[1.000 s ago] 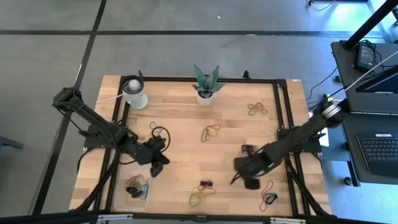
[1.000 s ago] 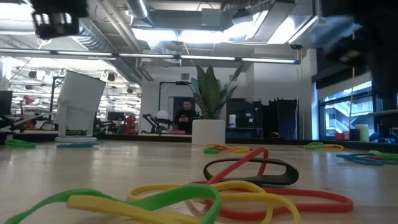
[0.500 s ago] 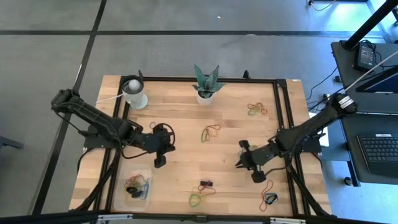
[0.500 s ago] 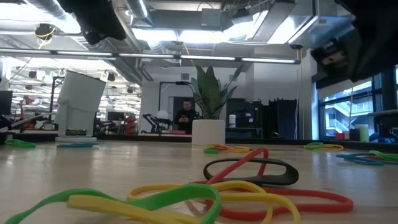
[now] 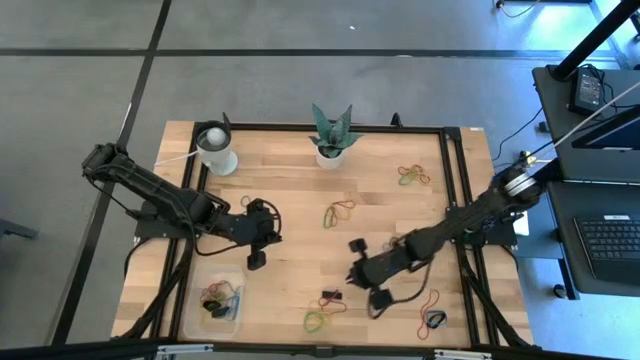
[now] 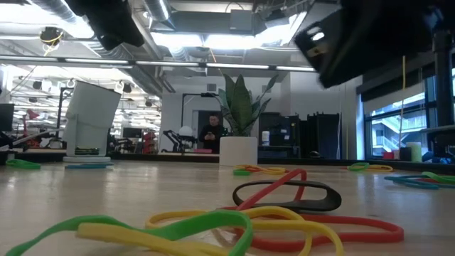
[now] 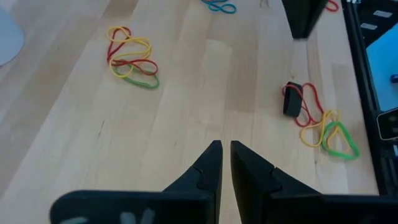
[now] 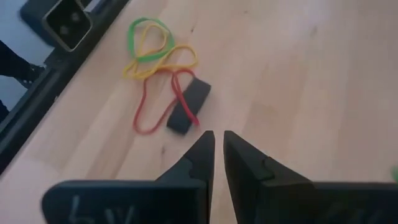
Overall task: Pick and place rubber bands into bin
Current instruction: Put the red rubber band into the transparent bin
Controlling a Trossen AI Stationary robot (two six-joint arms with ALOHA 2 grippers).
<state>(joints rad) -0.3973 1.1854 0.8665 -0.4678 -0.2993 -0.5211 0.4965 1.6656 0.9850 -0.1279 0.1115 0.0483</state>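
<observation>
Several rubber bands lie in loose clusters on the wooden table. One cluster point(image 8: 154, 50) of green, yellow and red loops, with a small black block point(image 8: 188, 103) on it, lies just ahead of my right gripper point(image 8: 217, 144), near the table's front point(image 5: 325, 310). Another cluster point(image 7: 132, 59) lies mid-table. The clear bin point(image 5: 200, 275) stands at the near left with bands inside. My left gripper point(image 7: 224, 152) hovers above bare wood just beyond the bin point(image 5: 257, 258). My left gripper is shut down to a thin slit and my right is slightly open, with nothing between the fingers.
A white cup point(image 5: 216, 150) and a potted plant point(image 5: 331, 135) stand along the far edge. More bands lie at the far right point(image 5: 413, 176) and near right point(image 5: 432, 310). A black frame point(image 5: 452, 200) borders the table.
My right gripper has swung toward the table's left, coming over the near-centre cluster with the black block, and its wrist has tipped and rolled. My left gripper went a little toward the far edge, away from the bin, rolled, then kept still.
</observation>
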